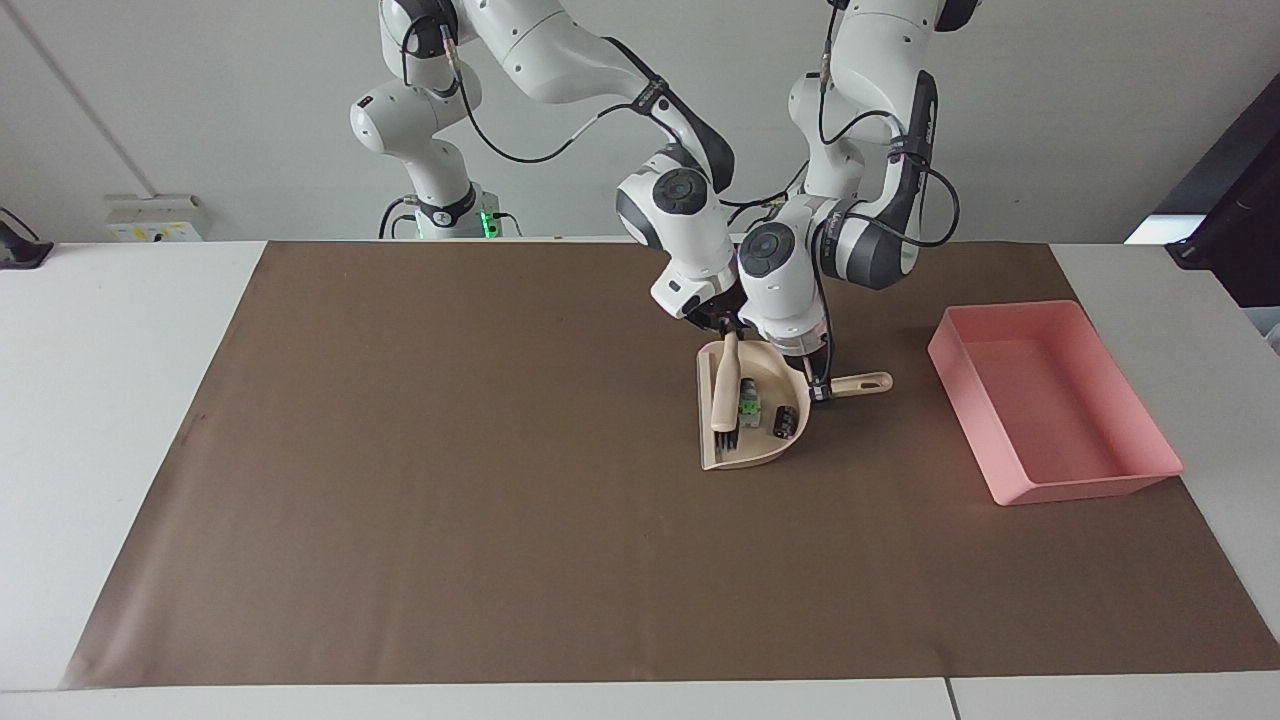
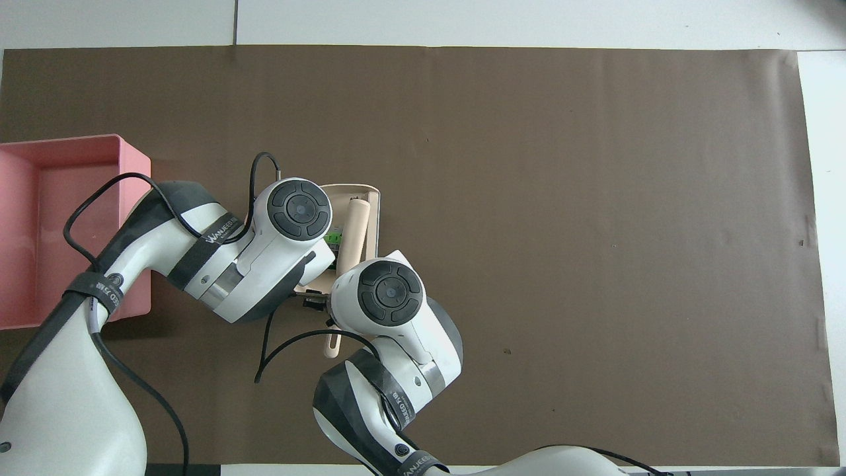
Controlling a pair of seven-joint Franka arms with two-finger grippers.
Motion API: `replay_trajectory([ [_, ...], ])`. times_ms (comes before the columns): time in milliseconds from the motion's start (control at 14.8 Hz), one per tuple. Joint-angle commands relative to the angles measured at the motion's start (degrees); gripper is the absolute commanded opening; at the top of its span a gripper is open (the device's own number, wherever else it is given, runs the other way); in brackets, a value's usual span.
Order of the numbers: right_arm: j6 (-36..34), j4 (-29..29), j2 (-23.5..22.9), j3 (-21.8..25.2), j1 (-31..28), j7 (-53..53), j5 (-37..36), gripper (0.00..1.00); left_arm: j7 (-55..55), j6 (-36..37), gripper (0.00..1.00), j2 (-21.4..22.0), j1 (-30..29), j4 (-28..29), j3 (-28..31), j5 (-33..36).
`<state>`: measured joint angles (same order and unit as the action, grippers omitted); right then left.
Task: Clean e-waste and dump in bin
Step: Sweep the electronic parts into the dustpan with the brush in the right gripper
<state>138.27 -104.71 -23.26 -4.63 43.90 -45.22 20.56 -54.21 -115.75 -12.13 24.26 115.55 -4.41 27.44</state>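
Overhead view and facing view agree on the layout. Largest item: a brown mat (image 1: 500, 520) covering most of the white table (image 1: 100, 400). The bin (image 1: 1055, 405), a pink shallow tray, sits at the mat's edge toward the left arm's end of the table, nothing visible inside it. A beige dustpan (image 1: 745, 455) lies near the middle of the mat, toward the edge nearest the robots, well apart from the bin, its handle pointing toward the bin. The left gripper (image 1: 822, 388) is clamped on that handle where it joins the pan; in the overhead view the wrist covers the grip. The right gripper (image 1: 729, 328) holds the top of a small wooden brush (image 1: 725, 385), which hangs slightly tilted, its dark bristles down inside the dustpan close to the open lip. The e-waste lies in the dustpan: a whitish-grey piece with a green spot (image 1: 748, 400) just beside the brush, and a small black block (image 1: 786, 421) beside it, toward the pan's curved back wall. In the overhead view the green spot (image 2: 333, 237) and the brush handle show between the two wrists.
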Motion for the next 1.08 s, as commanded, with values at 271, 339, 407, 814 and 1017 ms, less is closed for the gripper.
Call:
replay_trajectory([
  [271,-7.6,1.2,2.2,-0.2,-0.7,1.3,-1.7,0.0,-3.1,-2.1,0.0,2.7,-3.0,1.5,0.1,-3.1],
  [339,-10.0,1.1,3.6,0.1,-1.2,1.2,-2.1,0.0,-3.8,-1.8,0.0,3.4,-3.5,1.6,0.0,-3.1],
  [407,-11.8,1.0,5.1,0.1,-2.1,1.3,-2.5,0.0,-4.5,-1.5,0.0,4.0,-4.0,1.8,0.0,-3.2],
  [814,-27.0,0.2,14.2,0.0,-10.7,4.4,-8.2,0.0,-10.9,-1.5,0.0,6.6,-7.5,2.4,0.1,-5.8],
  [1017,-34.4,-0.7,17.1,0.0,-17.8,11.3,-11.1,0.0,-15.1,-1.5,0.0,8.0,-10.9,1.8,0.1,-6.8],
])
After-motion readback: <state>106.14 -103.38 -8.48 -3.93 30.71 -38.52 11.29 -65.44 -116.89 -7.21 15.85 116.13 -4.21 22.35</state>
